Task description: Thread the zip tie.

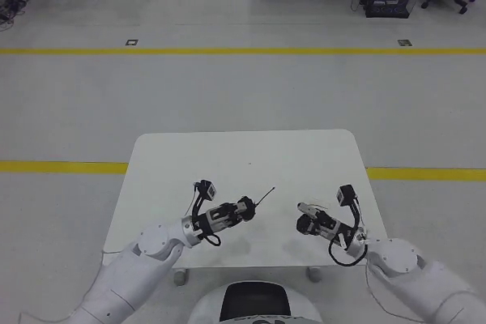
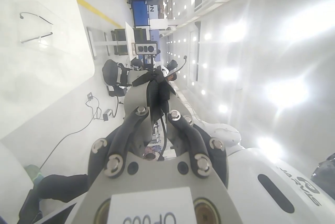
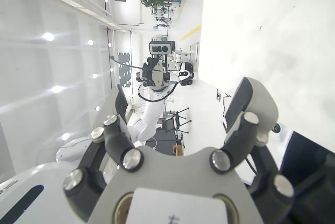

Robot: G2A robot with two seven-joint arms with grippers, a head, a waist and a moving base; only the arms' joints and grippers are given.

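Observation:
My left gripper (image 1: 251, 205) hovers over the near middle of the white table (image 1: 243, 154), shut on a thin black zip tie (image 1: 264, 196). The tie's free end points up and away toward the table's centre. In the left wrist view the fingers (image 2: 153, 94) press together on the tie (image 2: 180, 68), which curves out past their tips. My right gripper (image 1: 304, 219) hangs a short way to the right at about the same height, open with nothing in it. The right wrist view shows its own spread fingers (image 3: 242, 99) and, farther off, the left gripper (image 3: 151, 70) with the tie (image 3: 125, 64).
Both grippers are above the table's near half, with its front edge (image 1: 243, 263) just beneath the arms. Yellow floor lines (image 1: 57, 166) run past the table's sides and far beyond it.

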